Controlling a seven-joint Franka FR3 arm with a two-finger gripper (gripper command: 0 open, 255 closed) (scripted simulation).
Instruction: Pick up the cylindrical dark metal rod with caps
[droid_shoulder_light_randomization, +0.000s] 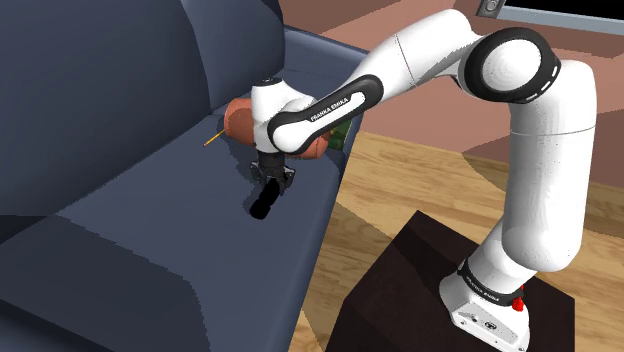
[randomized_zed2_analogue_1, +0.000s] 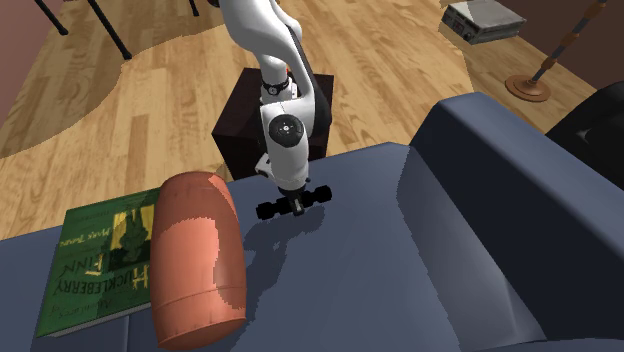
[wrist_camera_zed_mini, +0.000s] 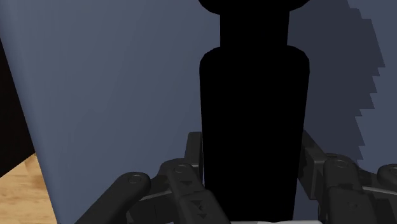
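Rod (wrist_camera_zed_mini: 254, 108), black with wider capped ends, lies crosswise in the gripper (randomized_zed2_analogue_1: 293, 204). You have both fingers (wrist_camera_zed_mini: 193, 151) pressed against its sides, clenched on it. In the second exterior view it sits roughly level over the blue-grey sofa seat (randomized_zed2_analogue_1: 330, 290), near the front edge by the dark stand (randomized_zed2_analogue_1: 240, 125) (its shadow falls on the cushion just beside it). A rust-red bolster (randomized_zed2_analogue_1: 197, 262) and a green book (randomized_zed2_analogue_1: 95, 265) lie to that view's left.
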